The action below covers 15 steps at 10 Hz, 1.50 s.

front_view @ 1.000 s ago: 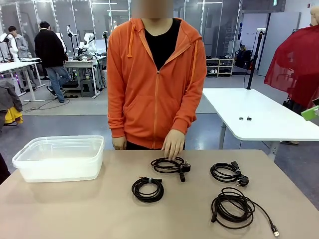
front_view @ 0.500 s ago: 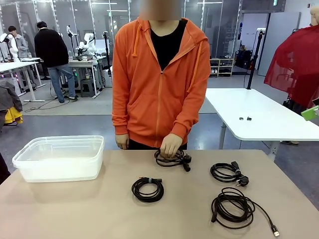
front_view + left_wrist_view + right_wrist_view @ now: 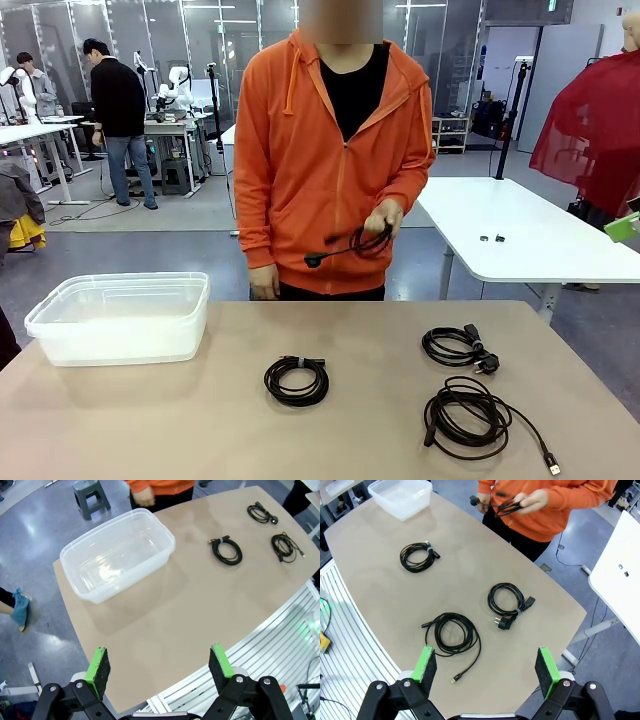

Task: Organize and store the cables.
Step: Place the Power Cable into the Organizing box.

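The left tool (image 3: pixel 159 662) is held wide open and empty, with a clear plastic tub (image 3: pixel 125 582) well ahead of it on the tan table (image 3: pixel 165 615). The right tool (image 3: pixel 487 665) is likewise spread and empty. Ahead of it are laid a small banded black cable coil (image 3: pixel 417 556), a loose black coil (image 3: pixel 452 632) nearest, and a plug-ended black coil (image 3: pixel 506 600). Beyond, a fourth black cable (image 3: pixel 502 505) is held in the person's hand (image 3: pixel 535 500).

Bare tabletop (image 3: pixel 150 430) is found along the near left. The far left is taken up by a tub (image 3: pixel 118 318). A wide gap is left between the middle coil (image 3: pixel 296 380) and the right coils, far (image 3: pixel 455 346) and near (image 3: pixel 468 417). The far edge is blocked by a person (image 3: pixel 320 180).
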Each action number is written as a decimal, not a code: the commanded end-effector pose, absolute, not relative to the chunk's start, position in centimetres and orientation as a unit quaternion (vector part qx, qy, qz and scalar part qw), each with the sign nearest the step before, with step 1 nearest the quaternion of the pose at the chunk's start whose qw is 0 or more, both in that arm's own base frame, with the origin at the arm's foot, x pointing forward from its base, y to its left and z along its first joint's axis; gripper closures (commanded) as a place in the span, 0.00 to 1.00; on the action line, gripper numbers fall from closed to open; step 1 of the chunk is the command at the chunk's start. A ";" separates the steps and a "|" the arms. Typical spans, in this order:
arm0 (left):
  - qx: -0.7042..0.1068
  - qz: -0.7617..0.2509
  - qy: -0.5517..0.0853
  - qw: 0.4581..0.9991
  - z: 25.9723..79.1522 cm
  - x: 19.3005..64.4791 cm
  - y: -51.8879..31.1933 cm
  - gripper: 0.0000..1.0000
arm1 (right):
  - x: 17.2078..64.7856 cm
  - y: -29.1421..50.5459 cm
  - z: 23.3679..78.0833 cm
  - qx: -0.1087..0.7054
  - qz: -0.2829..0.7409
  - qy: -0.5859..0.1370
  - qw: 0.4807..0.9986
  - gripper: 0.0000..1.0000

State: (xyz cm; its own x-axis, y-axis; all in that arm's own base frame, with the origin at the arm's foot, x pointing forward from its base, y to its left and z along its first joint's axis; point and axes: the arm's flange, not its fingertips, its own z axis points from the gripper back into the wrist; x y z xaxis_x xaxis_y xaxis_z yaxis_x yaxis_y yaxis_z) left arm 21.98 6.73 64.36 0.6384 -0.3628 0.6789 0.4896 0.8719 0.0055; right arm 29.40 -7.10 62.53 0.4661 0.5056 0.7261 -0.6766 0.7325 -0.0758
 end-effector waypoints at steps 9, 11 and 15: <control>-0.089 -0.242 -0.355 0.898 64.5 21.8 6.6 0.00 | 29.4 -7.1 62.4 0.111 0.350 -0.381 0.849 0.00; -0.089 -0.242 -0.355 0.898 64.5 21.8 6.6 0.00 | 29.4 -7.1 62.4 0.111 0.350 -0.381 0.849 0.00; -0.089 -0.242 -0.355 0.898 64.5 21.8 6.6 0.00 | 29.4 -7.1 62.4 0.111 0.350 -0.381 0.849 0.00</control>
